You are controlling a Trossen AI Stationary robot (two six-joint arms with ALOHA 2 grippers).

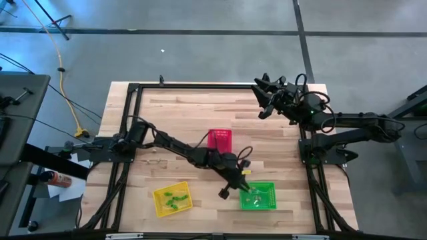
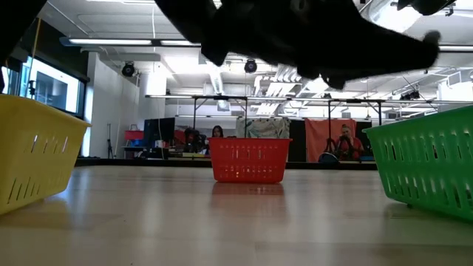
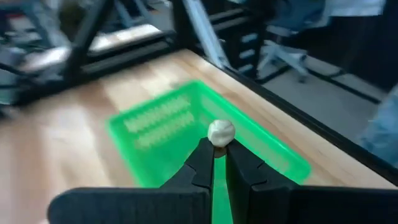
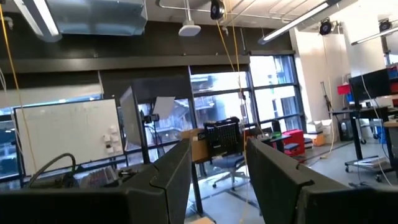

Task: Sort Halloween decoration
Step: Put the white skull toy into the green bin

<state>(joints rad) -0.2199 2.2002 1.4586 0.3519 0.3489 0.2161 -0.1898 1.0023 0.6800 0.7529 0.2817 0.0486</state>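
Sorting, delivery step: left tool [image 3: 215,155] pinched shut on a pale whitish trinket [image 3: 221,132], poised above the green basket [image 3: 249,134]; next move, by judgement: part fingers to drop it in; right tool [image 4: 217,168] parked aloft, half open, empty.

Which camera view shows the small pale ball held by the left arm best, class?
The left wrist view: the pale ball sits pinched at the tip of the left end effector, above the green basket. In the high view it is too small to make out. The low and right wrist views do not show it.
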